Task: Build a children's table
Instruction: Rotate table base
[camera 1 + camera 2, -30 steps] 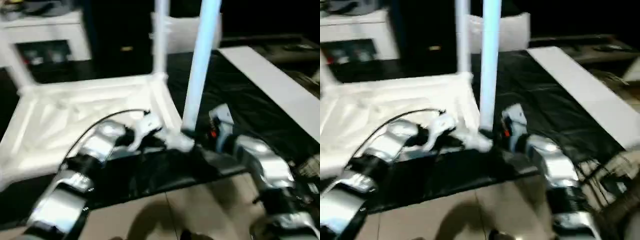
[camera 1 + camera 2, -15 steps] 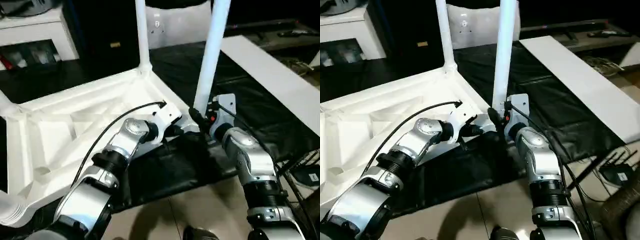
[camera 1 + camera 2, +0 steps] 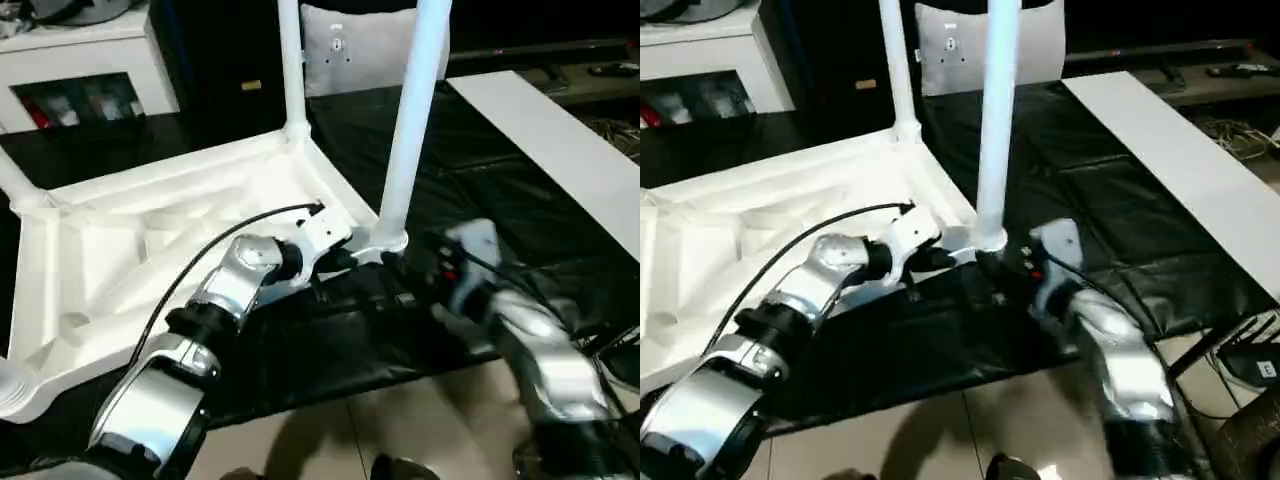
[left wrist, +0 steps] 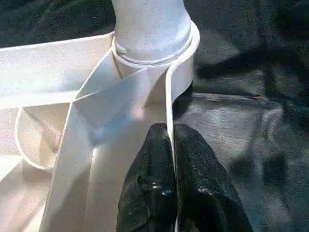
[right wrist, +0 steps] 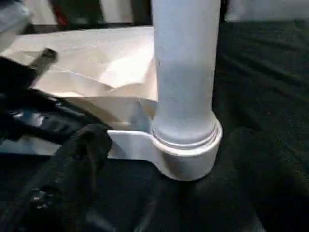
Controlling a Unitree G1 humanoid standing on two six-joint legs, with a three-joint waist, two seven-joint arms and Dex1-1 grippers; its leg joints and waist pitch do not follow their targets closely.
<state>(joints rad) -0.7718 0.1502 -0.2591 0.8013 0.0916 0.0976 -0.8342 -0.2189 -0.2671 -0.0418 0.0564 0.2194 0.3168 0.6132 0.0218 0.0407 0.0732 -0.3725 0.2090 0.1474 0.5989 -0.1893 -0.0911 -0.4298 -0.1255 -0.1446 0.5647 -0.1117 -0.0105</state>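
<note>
The children's table lies upside down on a black cloth, its ribbed white top (image 3: 150,230) facing up. Upright legs stand in the far corner socket (image 3: 291,60) and in the near corner socket (image 3: 410,110). Two more legs show at the left edge (image 3: 15,185). My left gripper (image 4: 170,145) is shut on the thin rim of the top just beside the near socket (image 4: 159,53). My right gripper (image 5: 164,193) is open a short way back from that near leg (image 5: 186,72). One of its fingers (image 5: 72,164) shows dark at one side, clear of the leg.
A white cabinet with glass doors (image 3: 90,60) stands at the back left. A flat white board (image 3: 560,150) lies on the black cloth (image 3: 500,190) to the right. A pale cushion-like piece (image 3: 360,45) is behind the legs. Cables (image 3: 1250,360) lie on the floor at right.
My right gripper has drawn back from the base of the near leg toward me. The left gripper stays on the rim. The camera has shifted a little.
</note>
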